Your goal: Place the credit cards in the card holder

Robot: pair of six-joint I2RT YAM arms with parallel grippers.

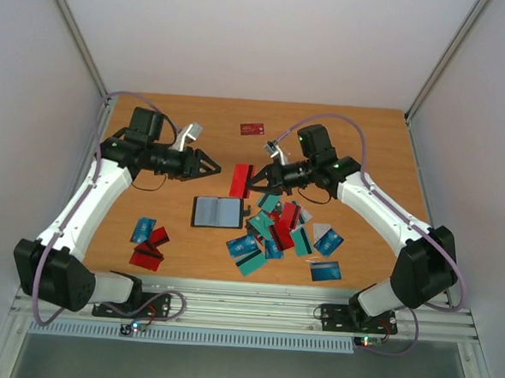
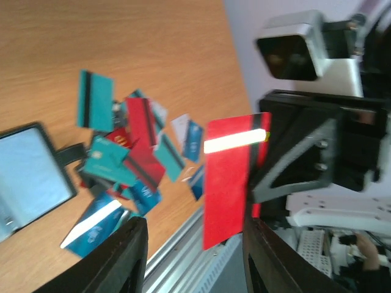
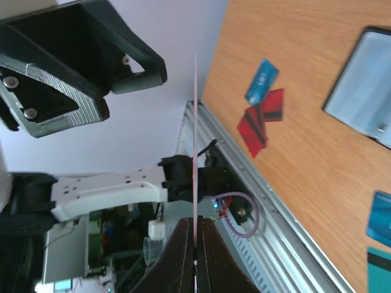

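My right gripper (image 1: 253,182) pinches a thin red plastic card (image 1: 239,180) near the black folding card holder (image 1: 218,213); I should square my part-open left gripper (image 1: 212,167) to it.

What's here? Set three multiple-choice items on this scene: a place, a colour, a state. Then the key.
1. Where is the card holder? A on the table, beside the loose credit cards; B against the back wall; C on the rail by the bases.
2. What colour is the held card in the right gripper? A teal; B red; C dark grey.
3. How is the card holder? A snapped shut; B standing on edge; C lying open.
Key: 1 A, it rests on the wood by the pile; 2 B, the left wrist view shows red; 3 C, its inside faces up.
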